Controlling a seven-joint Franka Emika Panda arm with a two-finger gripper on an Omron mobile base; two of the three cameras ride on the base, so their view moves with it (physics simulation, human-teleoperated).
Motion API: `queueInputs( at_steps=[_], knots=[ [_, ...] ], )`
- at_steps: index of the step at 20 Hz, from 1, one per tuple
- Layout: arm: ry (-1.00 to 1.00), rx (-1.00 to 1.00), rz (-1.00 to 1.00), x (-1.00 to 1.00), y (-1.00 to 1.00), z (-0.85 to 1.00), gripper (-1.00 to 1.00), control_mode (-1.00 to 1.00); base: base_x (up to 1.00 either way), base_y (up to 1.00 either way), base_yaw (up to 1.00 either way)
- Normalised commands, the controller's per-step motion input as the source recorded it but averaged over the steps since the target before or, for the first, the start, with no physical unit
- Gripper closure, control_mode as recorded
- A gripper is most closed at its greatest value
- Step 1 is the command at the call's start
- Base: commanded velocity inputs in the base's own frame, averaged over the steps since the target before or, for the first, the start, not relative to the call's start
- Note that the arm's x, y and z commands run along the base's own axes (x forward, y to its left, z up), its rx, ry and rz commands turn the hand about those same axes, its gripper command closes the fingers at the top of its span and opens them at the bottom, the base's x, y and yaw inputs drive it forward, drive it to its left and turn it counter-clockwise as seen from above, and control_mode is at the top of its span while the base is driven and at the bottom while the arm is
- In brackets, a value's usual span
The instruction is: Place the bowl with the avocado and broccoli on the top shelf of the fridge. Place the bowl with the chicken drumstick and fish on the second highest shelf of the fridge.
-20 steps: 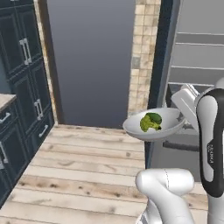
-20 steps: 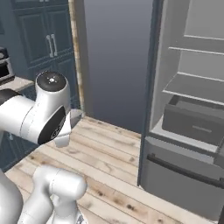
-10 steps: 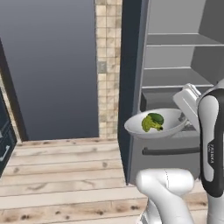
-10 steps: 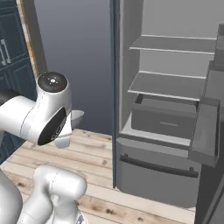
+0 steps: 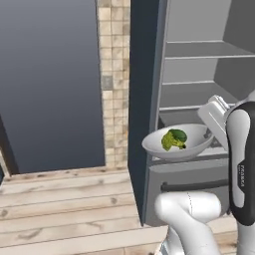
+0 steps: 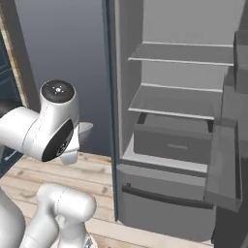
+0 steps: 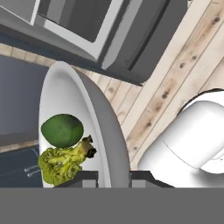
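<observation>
My gripper (image 7: 113, 177) is shut on the rim of the wide white-grey bowl with the avocado and broccoli (image 7: 94, 116), one fingertip on each side of the wall. In the hand view the dark green avocado (image 7: 62, 130) lies next to the yellow-green broccoli (image 7: 61, 164). The left base view has the bowl (image 5: 191, 144) held level in front of the open fridge (image 5: 149, 89), about at the height of its inner drawer. Above the bowl are the fridge's top shelf (image 6: 181, 53) and the second shelf (image 6: 172, 102). The bowl's edge (image 6: 85, 130) peeks out behind my arm in the right base view.
A grey inner drawer (image 6: 172, 140) sits under the lower shelf, with a handled bottom drawer (image 6: 164, 203) below. The open fridge door (image 6: 227, 155) with its bins stands at the right. A dark panel (image 5: 50, 84) and a tiled strip (image 5: 115, 84) are left of the fridge, over wood flooring (image 5: 64, 209).
The whole picture has swung: the base has turned from the dark wall and cabinets to face the open fridge. The bowl stays gripped in the same place beside my arm.
</observation>
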Motion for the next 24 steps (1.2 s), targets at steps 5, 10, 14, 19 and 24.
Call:
queueInputs(
  at_steps=[5, 10, 14, 19, 24],
  knots=[
    [0.00, 0.00, 0.00, 0.00, 0.00, 0.00, 1.00, 1.00, 0.49, -0.17, -0.16],
    [0.00, 0.00, 0.00, 0.00, 0.00, 0.00, 1.00, 1.00, 0.45, -0.25, -0.17],
    [0.00, 0.00, 0.00, 0.00, 0.00, 0.00, 1.00, 1.00, 0.40, -0.40, -0.19],
    [0.00, 0.00, 0.00, 0.00, 0.00, 0.00, 1.00, 1.00, 0.40, -0.39, -0.16],
    [0.00, 0.00, 0.00, 0.00, 0.00, 0.00, 1.00, 1.00, 0.51, -0.20, -0.12]
  ],
)
